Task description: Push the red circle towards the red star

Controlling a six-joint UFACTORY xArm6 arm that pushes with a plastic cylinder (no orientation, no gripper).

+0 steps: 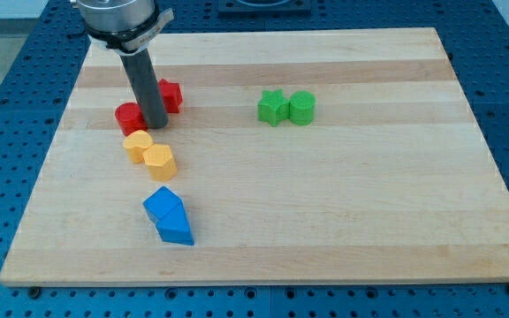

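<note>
Nearest edge: the worktop (343, 221), a pale wooden board lying on a blue perforated bench (7, 106), is the largest thing here; its bottom edge runs closest to the camera.
Rod: a dark straight rod (144, 84) comes down from a grey metal mount (117, 18) at the view's top left.
My tip: it (155, 124) rests on the board between the two red blocks, touching or almost touching the circle's right side.
Gripper: none fitted, so there are no jaws to call wide, narrow or holding anything.
Blue blocks: two, a cube-like one (163, 207) and a wedge-like one (177, 230), touch each other at the bottom of the group, nearest the camera.
Yellow blocks: two, one (137, 145) up-left and one (160, 161) down-right, pressed together just below the red circle; exact shapes unclear.
Red circle: it (129, 116) sits just left of the rod, partly hidden by it.
Red star: it (171, 94) sits just right of the rod and slightly toward the view's top; the rod stands between the two.
Green star: it (272, 107) is well apart, toward the view's right.
Green circle: it (301, 108) touches the green star's right side.
</note>
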